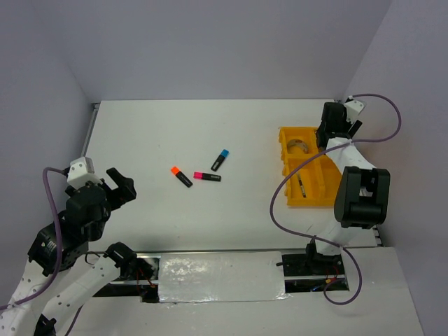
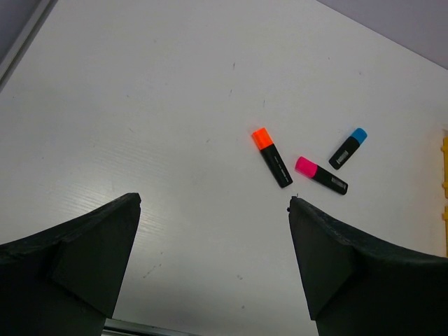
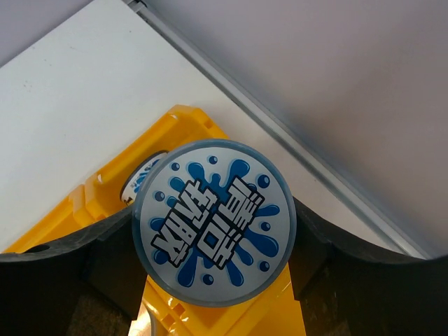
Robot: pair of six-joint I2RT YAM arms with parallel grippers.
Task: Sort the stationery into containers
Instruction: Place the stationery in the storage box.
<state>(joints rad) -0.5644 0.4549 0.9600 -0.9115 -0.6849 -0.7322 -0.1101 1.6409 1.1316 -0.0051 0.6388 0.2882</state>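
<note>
Right gripper (image 3: 210, 252) fills my wrist view, fingers clamped on a round blue-white tub of cleaning gel above the far end of the bright yellow divided plastic tray (image 1: 311, 203) at the right of the white table (image 1: 175, 133). I see a silvery tape ring (image 1: 299, 147) in a far compartment and a thin pen (image 1: 302, 185) in a nearer one. Left gripper (image 2: 213, 203) hovers near-left, fingers wide, holding nothing. Mid-table, well apart from the tray: short black orange-capped marker (image 1: 181, 176), pink-capped marker (image 1: 207, 177) just beside it, blue-capped marker (image 1: 220, 159) farther back.
</note>
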